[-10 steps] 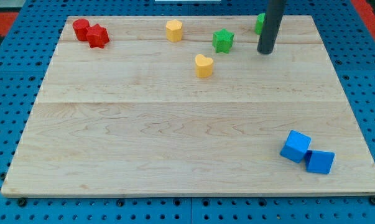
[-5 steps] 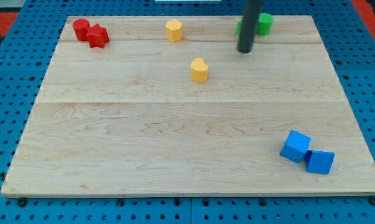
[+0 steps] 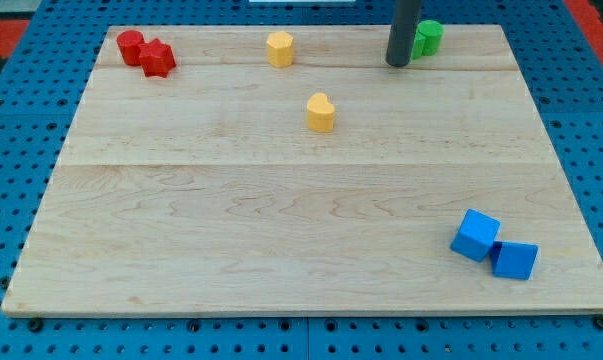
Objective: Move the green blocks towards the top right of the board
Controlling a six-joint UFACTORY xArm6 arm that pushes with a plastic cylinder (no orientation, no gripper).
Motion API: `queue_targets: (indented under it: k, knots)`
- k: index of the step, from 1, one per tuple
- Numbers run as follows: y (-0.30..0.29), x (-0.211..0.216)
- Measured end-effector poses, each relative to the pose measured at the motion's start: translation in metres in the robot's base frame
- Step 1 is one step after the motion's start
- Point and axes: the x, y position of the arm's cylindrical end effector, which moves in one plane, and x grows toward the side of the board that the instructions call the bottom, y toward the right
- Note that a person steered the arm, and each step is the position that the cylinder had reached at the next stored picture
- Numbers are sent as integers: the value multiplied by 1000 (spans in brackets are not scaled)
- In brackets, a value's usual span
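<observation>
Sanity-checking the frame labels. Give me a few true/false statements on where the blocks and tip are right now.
1. My tip is at the view's top, beside the green blocks. True.
2. Two blue blocks sit at the view's top left. False: they sit bottom right; the red blocks are top left.
3. Two yellow blocks touch each other. False: they sit apart.
4. The red blocks touch. True.

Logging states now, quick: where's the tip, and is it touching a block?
My tip: no gripper; at the view's top, just left of the green blocks; contact cannot be told.
</observation>
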Motion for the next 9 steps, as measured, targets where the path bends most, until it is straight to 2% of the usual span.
queue_targets:
  k: [2,5,8,9]
  knots:
    - [0,29]
    - [4,29]
    - [-11,3]
    - [-27,-45]
